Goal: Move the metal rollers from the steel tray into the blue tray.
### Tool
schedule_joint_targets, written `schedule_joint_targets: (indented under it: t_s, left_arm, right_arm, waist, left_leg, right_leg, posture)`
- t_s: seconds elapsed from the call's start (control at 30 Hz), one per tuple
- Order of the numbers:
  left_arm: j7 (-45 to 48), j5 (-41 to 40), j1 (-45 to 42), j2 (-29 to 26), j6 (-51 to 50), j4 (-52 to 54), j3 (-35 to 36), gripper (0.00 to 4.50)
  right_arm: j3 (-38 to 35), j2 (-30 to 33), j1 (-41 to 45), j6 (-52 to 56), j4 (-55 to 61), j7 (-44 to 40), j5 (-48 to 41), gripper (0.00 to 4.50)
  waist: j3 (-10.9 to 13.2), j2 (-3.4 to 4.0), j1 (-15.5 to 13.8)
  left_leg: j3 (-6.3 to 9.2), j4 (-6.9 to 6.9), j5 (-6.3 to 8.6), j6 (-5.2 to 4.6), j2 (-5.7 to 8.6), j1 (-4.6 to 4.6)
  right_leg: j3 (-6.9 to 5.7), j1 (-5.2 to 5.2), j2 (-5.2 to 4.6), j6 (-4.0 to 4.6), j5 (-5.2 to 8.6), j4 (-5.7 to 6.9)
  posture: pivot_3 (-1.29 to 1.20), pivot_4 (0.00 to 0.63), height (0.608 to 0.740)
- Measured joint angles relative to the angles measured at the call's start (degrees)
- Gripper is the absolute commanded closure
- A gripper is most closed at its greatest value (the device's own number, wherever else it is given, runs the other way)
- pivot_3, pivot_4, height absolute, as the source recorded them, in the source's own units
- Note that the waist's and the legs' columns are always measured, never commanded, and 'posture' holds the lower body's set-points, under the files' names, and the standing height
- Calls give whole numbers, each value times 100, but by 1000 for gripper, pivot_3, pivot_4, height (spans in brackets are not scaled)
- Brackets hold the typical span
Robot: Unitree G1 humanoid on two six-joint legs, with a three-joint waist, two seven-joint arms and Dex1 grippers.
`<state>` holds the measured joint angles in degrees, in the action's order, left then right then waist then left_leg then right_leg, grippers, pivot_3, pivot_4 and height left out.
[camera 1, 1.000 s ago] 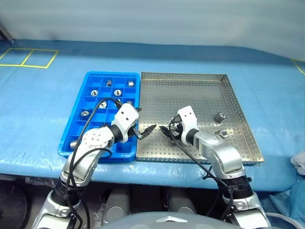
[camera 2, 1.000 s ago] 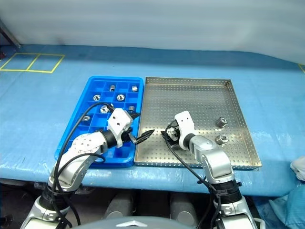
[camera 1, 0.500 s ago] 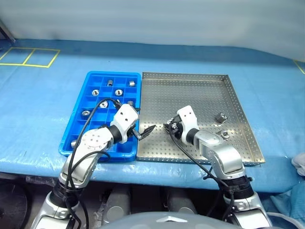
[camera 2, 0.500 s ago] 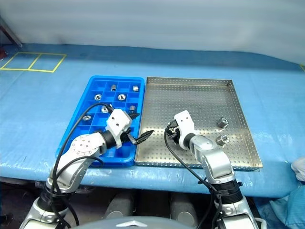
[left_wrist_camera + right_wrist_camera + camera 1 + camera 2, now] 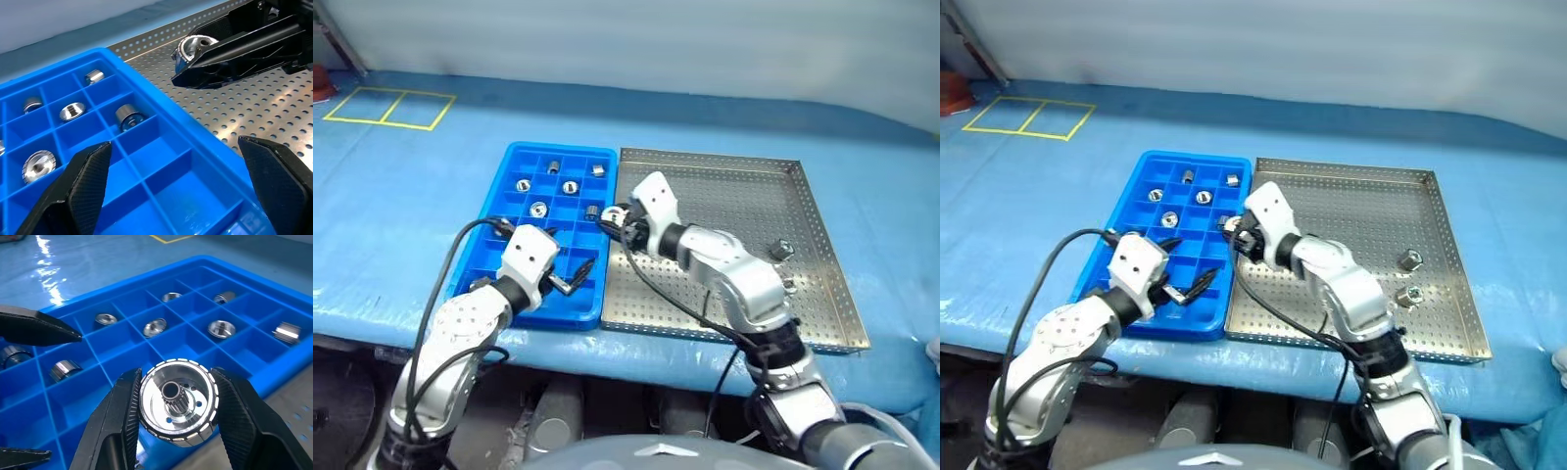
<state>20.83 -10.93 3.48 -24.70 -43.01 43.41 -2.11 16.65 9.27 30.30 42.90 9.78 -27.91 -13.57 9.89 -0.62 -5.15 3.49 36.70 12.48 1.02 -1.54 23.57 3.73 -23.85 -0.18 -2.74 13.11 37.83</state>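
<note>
Metal roller [image 5: 177, 401] — pinched in our right pincer [image 5: 610, 216] above the blue tray's [image 5: 499, 201] edge beside the steel tray [image 5: 822, 245] — while our left pincer [image 5: 570, 279] hangs spread over the blue tray's near compartments.

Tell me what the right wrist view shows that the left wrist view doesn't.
The right wrist view gives the end face of the metal roller clamped in the right gripper, with its central toothed hole and small surrounding holes. The left wrist view gives the perforated floor of the steel tray and the open left gripper over an empty compartment. Both include the blue tray with rollers in its compartments, and that same held roller.
</note>
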Motion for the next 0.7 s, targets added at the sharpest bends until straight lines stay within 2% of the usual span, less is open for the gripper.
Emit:
schedule_joint_targets:
  t_s: [0.33,0.47,0.7]
  left_arm:
    - [-569,124,682,210,-137,549,327,0]
    - [-601,126,735,207,-169,644,325,0]
    - [-582,123,642,163,-223,644,323,0]
  right_arm:
    - [314,-452,738,-1088,-2021,-200,548,2622]
    - [303,-450,738,-1204,-2274,-233,652,2622]
    - [266,-448,723,-1163,-2305,-193,762,2622]
  waist:
    - [0,0,-806]
    - [0,-1,-1171]
    - [0,-1,-1673]
  left_leg:
    - [-2,-29,-4,10,0,1]
    - [-13,-64,-23,42,-1,23]
    - [-11,-77,-16,69,-17,27]
  right_leg:
    - [-4,-17,1,14,9,-4]
    - [3,-63,2,1,0,1]
    - [1,-77,23,10,7,1]
  posture:
    - [590,150,740]
    - [583,150,740]
    - [545,150,740]
